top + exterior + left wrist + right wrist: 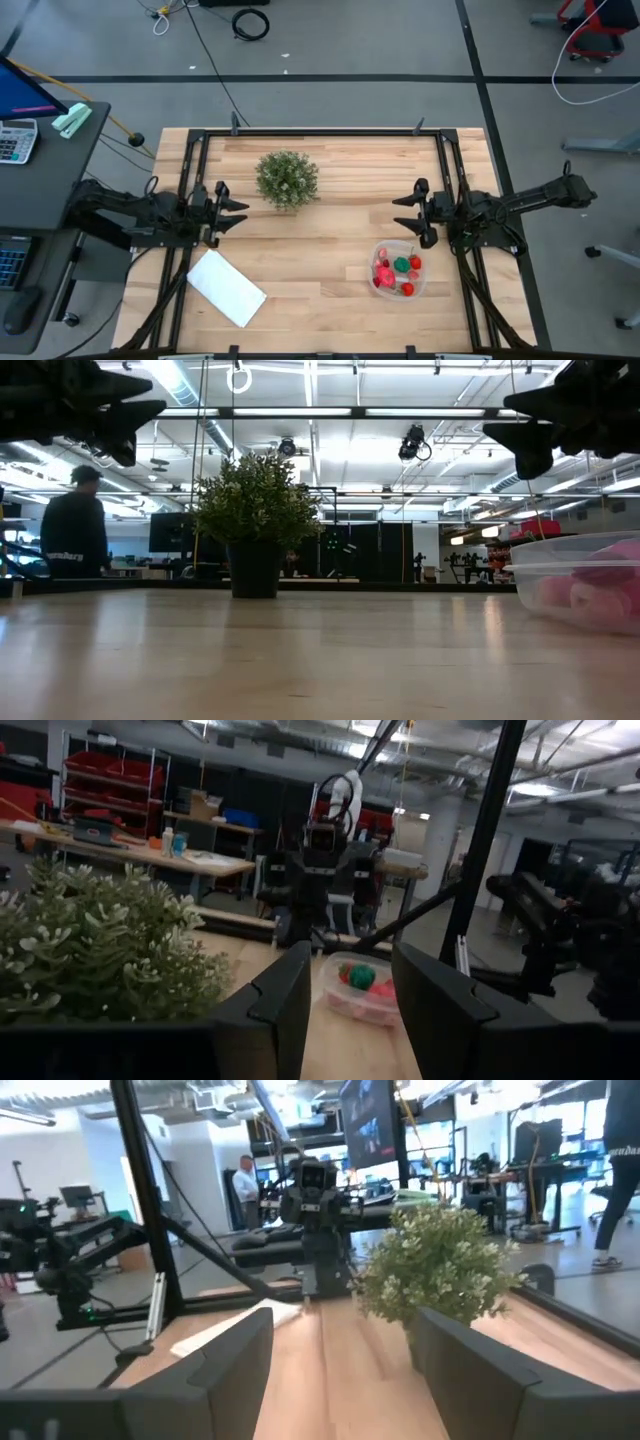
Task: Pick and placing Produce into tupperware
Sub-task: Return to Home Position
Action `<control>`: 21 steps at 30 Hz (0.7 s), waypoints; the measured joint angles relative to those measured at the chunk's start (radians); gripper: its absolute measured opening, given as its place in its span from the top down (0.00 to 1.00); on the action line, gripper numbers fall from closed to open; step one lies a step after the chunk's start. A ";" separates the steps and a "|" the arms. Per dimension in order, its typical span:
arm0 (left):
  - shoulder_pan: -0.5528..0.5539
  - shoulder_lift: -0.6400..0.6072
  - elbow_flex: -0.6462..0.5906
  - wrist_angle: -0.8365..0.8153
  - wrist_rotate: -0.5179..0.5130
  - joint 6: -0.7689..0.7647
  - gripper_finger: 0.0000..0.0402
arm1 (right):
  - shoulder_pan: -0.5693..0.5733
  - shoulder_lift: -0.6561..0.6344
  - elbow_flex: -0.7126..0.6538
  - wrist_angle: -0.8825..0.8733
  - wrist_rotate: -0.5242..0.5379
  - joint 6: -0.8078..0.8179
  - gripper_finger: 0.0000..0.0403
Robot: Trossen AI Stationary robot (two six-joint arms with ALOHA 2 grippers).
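The tupperware (pixel 399 270) is a round clear container on the table's right near part; it also shows in the low view (pixel 585 582) and in the left wrist view (pixel 362 992). Inside it lie several red and pink produce pieces (pixel 385 275) and one green piece (pixel 401 264). My left gripper (pixel 235 209) hovers open at the table's left side, raised and pointing right. My right gripper (pixel 405 213) hovers open at the right side, above and just beyond the container, pointing left. Neither holds anything.
A bushy green plant (pixel 287 179) in a dark pot stands toward the table's far middle. A flat white rectangle (pixel 226 288) lies on the near left. Bare wood stretches between the arms. Black frame rails (pixel 320 131) border the table. A person (pixel 72 525) stands in the room beyond.
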 joint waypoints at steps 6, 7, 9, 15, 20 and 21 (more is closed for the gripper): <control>0.000 0.000 -0.010 0.033 0.000 -0.001 0.65 | -0.026 -0.043 0.000 -0.025 0.005 -0.024 0.38; 0.000 0.000 -0.010 0.033 0.000 0.001 0.65 | -0.030 -0.050 0.000 -0.030 0.011 -0.026 0.38; 0.000 0.000 -0.010 0.025 0.000 0.003 0.65 | -0.032 -0.062 0.000 -0.037 0.025 -0.026 0.38; 0.000 0.000 -0.010 -0.017 0.000 -0.006 0.62 | -0.047 -0.068 0.000 -0.040 0.054 -0.069 0.38; 0.000 0.000 -0.010 -0.077 0.000 -0.045 0.62 | -0.050 -0.068 0.000 -0.051 0.057 -0.063 0.38; 0.000 0.000 -0.010 -0.091 0.000 -0.054 0.62 | -0.050 -0.068 0.000 -0.057 0.057 -0.060 0.38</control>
